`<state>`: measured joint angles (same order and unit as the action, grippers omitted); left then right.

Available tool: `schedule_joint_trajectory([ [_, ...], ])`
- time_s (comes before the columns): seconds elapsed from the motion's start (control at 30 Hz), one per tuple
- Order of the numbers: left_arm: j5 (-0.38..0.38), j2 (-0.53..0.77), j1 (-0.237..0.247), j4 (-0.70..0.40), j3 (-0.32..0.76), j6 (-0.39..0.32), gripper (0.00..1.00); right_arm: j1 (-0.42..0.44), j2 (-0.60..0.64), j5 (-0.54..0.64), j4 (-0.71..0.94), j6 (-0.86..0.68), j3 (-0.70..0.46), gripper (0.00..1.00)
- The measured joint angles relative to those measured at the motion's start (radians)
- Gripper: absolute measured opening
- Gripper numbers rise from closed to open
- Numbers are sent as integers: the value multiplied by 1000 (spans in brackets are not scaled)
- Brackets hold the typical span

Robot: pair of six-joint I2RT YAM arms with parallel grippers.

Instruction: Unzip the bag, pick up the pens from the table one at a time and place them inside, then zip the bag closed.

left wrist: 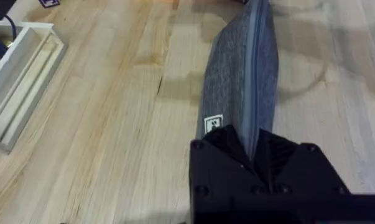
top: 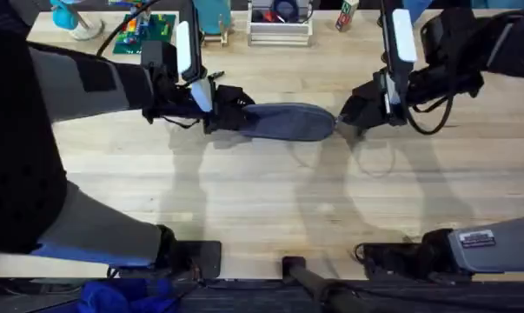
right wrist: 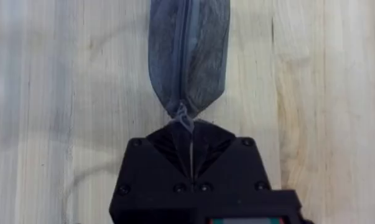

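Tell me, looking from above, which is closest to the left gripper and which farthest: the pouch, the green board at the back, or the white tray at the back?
1. The bag: its end is in the left gripper.
2. The white tray: behind it, at the table's back edge.
3. The green board: farther off, back left.

You see a soft grey-blue cloth pouch (left wrist: 237, 81) with a rough woven look. The zipper (right wrist: 188, 56) down its middle looks smoother. Under it the table (top: 270, 200) is pale, smooth wood. Your grippers' black fingers (right wrist: 168, 146) look like matt plastic.
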<state>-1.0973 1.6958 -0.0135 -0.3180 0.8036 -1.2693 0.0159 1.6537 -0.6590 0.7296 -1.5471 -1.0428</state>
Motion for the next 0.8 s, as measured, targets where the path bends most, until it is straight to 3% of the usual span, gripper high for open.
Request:
schedule_joint_trajectory([
  [0.8,2,0,0,0,0,0,42,-91,-86,9,0,14,-44,30],
])
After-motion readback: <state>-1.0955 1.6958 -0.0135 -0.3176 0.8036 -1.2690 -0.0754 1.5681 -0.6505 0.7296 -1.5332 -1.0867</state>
